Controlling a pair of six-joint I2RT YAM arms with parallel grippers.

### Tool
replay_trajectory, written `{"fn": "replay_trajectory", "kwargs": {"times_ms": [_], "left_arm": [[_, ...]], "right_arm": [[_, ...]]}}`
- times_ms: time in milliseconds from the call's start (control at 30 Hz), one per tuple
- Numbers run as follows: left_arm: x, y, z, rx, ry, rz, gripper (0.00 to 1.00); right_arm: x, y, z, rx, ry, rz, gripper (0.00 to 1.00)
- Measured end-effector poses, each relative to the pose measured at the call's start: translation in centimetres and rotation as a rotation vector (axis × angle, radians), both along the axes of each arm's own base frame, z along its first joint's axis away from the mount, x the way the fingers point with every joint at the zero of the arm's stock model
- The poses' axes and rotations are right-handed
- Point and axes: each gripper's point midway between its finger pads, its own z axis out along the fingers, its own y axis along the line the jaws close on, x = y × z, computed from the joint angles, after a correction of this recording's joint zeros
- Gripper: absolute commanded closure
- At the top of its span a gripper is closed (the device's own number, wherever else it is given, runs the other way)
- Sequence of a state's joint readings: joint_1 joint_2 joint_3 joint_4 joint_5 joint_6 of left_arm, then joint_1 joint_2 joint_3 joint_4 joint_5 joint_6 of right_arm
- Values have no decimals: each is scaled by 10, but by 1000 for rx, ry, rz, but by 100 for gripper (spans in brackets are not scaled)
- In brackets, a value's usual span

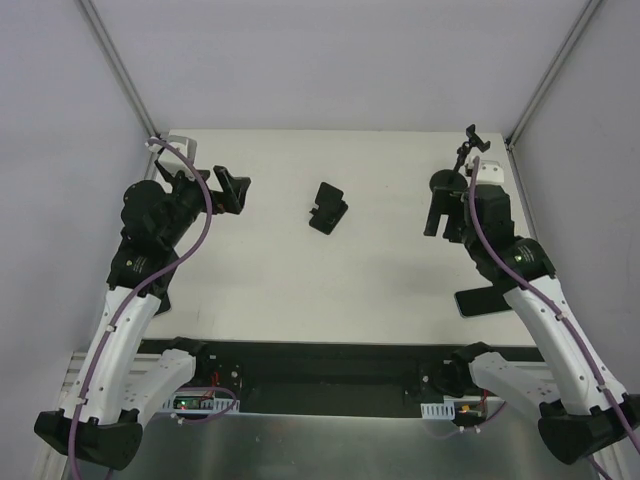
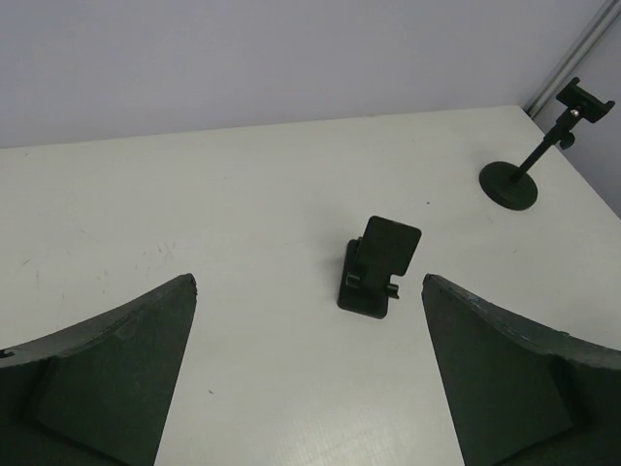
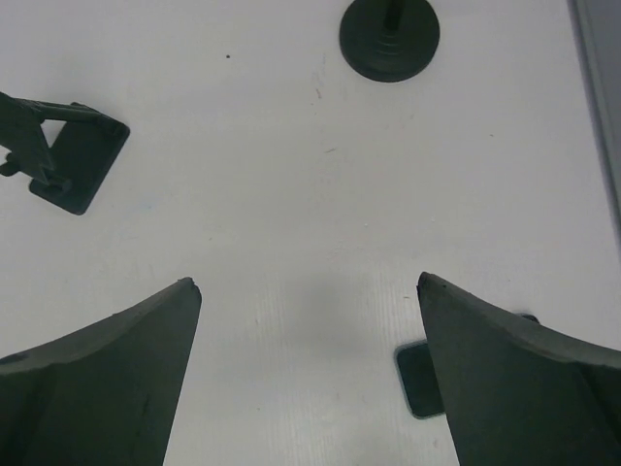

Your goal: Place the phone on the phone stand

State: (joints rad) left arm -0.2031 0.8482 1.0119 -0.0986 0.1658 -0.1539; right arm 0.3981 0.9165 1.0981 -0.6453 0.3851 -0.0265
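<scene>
The phone (image 1: pixel 478 300) lies flat on the table at the near right, partly hidden under my right arm. One corner of it shows in the right wrist view (image 3: pixel 417 381) beside the right finger. The phone stand (image 1: pixel 447 182) stands at the far right, with a round disc base, a thin arm and a clamp on top. It also shows in the left wrist view (image 2: pixel 510 184), and its base shows in the right wrist view (image 3: pixel 389 39). My right gripper (image 1: pixel 438 218) (image 3: pixel 309 283) is open and empty above the table, between stand and phone. My left gripper (image 1: pixel 230 192) (image 2: pixel 309 282) is open and empty at the far left.
A small black folding wedge stand (image 1: pixel 328 208) sits mid-table, seen in the left wrist view (image 2: pixel 378 264) and the right wrist view (image 3: pixel 63 150). Grey walls with metal frame rails (image 1: pixel 120 80) enclose the white table (image 1: pixel 300 280).
</scene>
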Motion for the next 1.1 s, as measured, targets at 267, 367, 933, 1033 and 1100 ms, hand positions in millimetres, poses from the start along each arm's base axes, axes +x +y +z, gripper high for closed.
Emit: {"fn": "replay_trajectory", "kwargs": {"times_ms": [267,367,933,1033,1100], "left_arm": [[-9,-12,9,-35,-20,-53,1],[-9,-17,9,-52,-11,-79,1],[31,-97,-105,-205,495,-376,6],[29,-100,-108,-225,524,-393,6],[28,-102,-108,-231,529,-399,6]], "right_arm": [[54,85,-21,185,22,162,4],[84,121,-25,299,26,198,4],[130,240,-76,612,139,564,14],[131,241,-93,598,167,564,21],[132,241,-102,584,178,567,27]]}}
